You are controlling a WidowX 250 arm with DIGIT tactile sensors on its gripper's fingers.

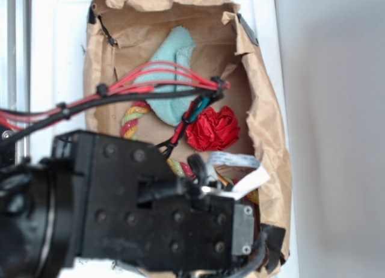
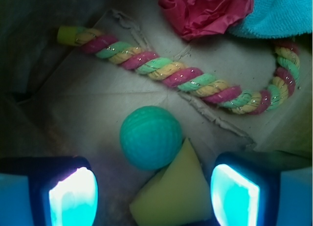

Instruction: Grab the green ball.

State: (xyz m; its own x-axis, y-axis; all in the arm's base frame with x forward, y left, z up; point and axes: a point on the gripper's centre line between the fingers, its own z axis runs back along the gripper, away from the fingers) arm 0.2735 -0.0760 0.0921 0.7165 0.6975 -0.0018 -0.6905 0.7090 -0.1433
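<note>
Gripper (image 2: 154,196) hovered open above green ball (image 2: 151,137), nothing held. Ball lay on paper bag (image 2: 88,94) floor, touching yellow wedge (image 2: 171,194), below striped rope (image 2: 171,77). Probably light, rubbery, dimpled; best pinched across widest part.

The ball (image 2: 151,137) lies between the open fingers (image 2: 73,196), but the yellow wedge (image 2: 171,192) touches its lower right side and fills much of that gap. Bare bag floor (image 2: 88,113) lies left of the ball. The rope (image 2: 181,79) crosses beyond it, apart. Paper walls (image 1: 267,139) hem everything in.
</note>
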